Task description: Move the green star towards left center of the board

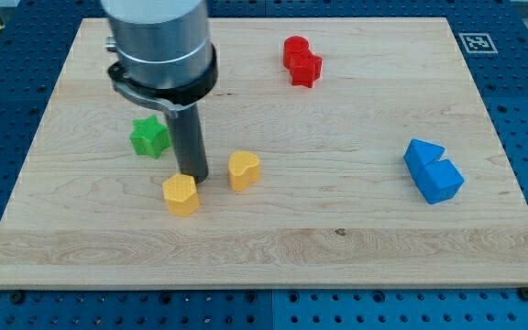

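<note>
The green star (148, 137) lies on the wooden board (337, 229), left of the middle. My tip (192, 177) rests on the board to the star's lower right, about a block's width away from it. The tip sits just above the yellow hexagon-like block (181, 194) and left of the yellow heart-shaped block (244, 170). The rod and the arm's grey body rise above the tip and hide part of the board at the view's top left.
Two red blocks (302, 61) stand touching near the view's top centre. Two blue blocks (432, 170) lie touching at the view's right. Blue perforated table surrounds the board; a marker tag (477, 42) sits at its top right corner.
</note>
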`<state>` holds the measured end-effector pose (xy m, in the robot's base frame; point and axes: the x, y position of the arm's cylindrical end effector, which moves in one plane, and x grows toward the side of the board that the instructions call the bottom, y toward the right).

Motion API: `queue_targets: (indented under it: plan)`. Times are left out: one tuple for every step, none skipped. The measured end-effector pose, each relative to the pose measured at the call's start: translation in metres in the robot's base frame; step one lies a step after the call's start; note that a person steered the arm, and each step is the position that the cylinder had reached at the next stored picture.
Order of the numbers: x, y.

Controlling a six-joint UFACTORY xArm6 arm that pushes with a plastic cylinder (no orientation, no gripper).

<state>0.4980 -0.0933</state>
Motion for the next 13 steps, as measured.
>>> queue_targets:
  plan:
    - [-0.016,0.025]
    - [-0.054,0.04]
    - [-0.054,0.078]
    - [-0.043,0.095]
    - [-0.041,0.066]
    - [-0.028,0.059]
    - [-0.025,0.087]
    - [-0.015,0.097]
    - [0.003,0.062]
    - [0.001,0.053]
    - [-0.016,0.038]
    - [-0.021,-0.003]
    - [-0.02,-0.047]
